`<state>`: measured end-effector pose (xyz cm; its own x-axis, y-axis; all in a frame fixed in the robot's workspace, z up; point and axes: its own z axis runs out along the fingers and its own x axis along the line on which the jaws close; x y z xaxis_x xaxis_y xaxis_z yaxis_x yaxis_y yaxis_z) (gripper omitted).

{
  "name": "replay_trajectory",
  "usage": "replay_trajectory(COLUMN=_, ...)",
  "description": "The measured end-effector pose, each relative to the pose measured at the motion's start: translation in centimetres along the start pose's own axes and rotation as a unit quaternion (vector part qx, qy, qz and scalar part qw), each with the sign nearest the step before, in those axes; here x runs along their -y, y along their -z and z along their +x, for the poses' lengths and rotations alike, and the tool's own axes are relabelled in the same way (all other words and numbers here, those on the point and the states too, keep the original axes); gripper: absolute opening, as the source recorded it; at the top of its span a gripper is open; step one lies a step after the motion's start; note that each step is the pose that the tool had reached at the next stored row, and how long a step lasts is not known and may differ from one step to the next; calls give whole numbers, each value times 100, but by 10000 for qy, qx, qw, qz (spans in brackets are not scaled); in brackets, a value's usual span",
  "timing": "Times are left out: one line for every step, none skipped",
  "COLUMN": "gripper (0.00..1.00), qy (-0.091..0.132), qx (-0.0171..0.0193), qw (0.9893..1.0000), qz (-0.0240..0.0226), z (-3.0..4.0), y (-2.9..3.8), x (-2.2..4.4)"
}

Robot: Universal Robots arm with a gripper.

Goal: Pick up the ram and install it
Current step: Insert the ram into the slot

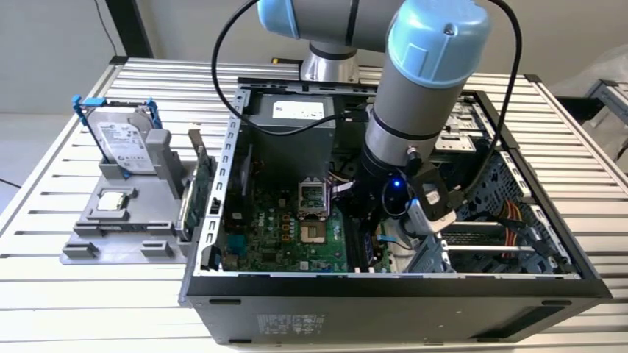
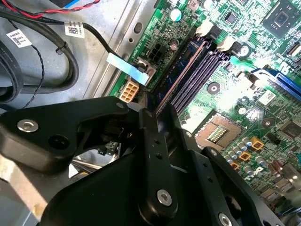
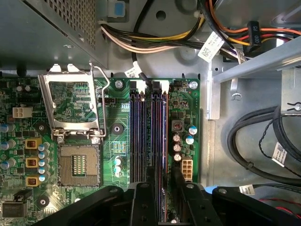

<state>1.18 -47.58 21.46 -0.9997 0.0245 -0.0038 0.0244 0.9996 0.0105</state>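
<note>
My arm reached down into an open computer case (image 1: pixel 393 290) that lay on its side on a slatted metal counter (image 1: pixel 59 294). My claw (image 1: pixel 365 220) hung low over the motherboard (image 1: pixel 284 228), at the bank of long memory slots (image 3: pixel 141 136) beside the open processor socket (image 3: pixel 79 165).

In the first wrist view, the two black fingers (image 3: pixel 143 200) stood on either side of a thin dark edge running along the outermost slot. I took that edge to be the ram (image 3: pixel 164 141), a narrow board standing on edge in its slot. The fingers seemed open around its near end, though their tips were hidden and I could not tell for sure. In the second wrist view the ram (image 2: pixel 181 63) ran away from the claw toward a white latch (image 2: pixel 203 30) at the slot's far end.

To do this step well, I judged that the stick had to stay parallel to the slot and upright. Pressure needed to go straight down and evenly, since a tilt could jam one end. A white connector (image 3: pixel 186 168) and small capacitors (image 3: pixel 177 147) sat just beside the slot, so sideways drift was a risk.
</note>
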Motion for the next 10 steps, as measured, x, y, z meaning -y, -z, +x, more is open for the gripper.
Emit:
replay_trajectory(gripper=100, qy=0, qx=0, qw=10000, qz=0, z=0, y=18, x=0)
replay_trajectory(gripper=100, qy=0, qx=0, qw=10000, qz=0, z=0, y=49, x=-1)
replay_trajectory(gripper=100, qy=0, qx=0, qw=10000, qz=0, z=-1, y=91, x=-1)
replay_trajectory(gripper=100, qy=0, qx=0, qw=10000, qz=0, z=-1, y=133, x=-2)
replay_trajectory(gripper=100, qy=0, qx=0, qw=10000, qz=-1, z=-1, y=173, x=-2)
replay_trajectory(gripper=100, qy=0, qx=0, qw=10000, qz=1, z=-1, y=214, x=-2)
replay_trajectory(gripper=100, qy=0, qx=0, qw=10000, qz=0, z=-1, y=239, x=-3)
replay_trajectory(gripper=100, qy=0, qx=0, qw=10000, qz=0, z=-1, y=274, x=1)
replay_trajectory(gripper=0, qy=0, qx=0, qw=10000, qz=0, z=-1, y=283, x=2)
replay_trajectory(gripper=0, qy=0, qx=0, qw=10000, qz=0, z=-1, y=292, x=3)
